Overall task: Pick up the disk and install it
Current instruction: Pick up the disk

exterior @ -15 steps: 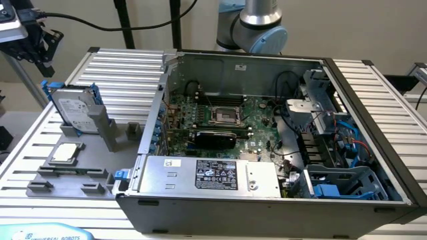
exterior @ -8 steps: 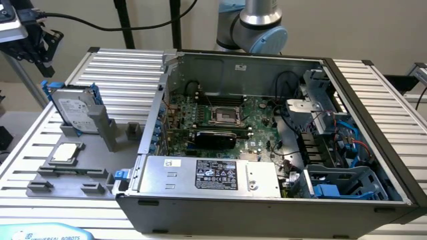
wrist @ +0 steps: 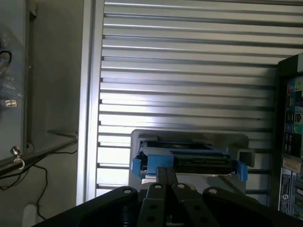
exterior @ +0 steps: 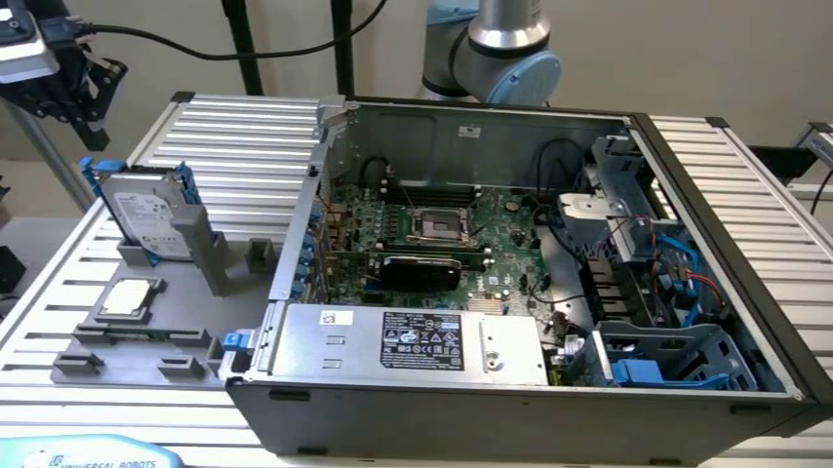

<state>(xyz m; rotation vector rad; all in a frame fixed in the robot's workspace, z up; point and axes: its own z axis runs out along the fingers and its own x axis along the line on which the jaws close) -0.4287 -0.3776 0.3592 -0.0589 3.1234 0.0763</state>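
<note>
The end effector has its two fingers pressed together with nothing between them. In the exterior view it hangs at the far left, above and apart from the disk. The disk stands on edge, tilted, in a grey holder on the slatted bench, its white label facing the camera and its blue carrier showing along the edges. In the wrist view the disk lies just past the fingertips, not touching them, with the holder's pale wall behind it. A small square chip sits on a grey fixture nearer the camera than the disk. To the exterior view's right of the holder is the open case, with the motherboard inside, a grey power supply along its near wall and a blue cage at its near right corner
</note>
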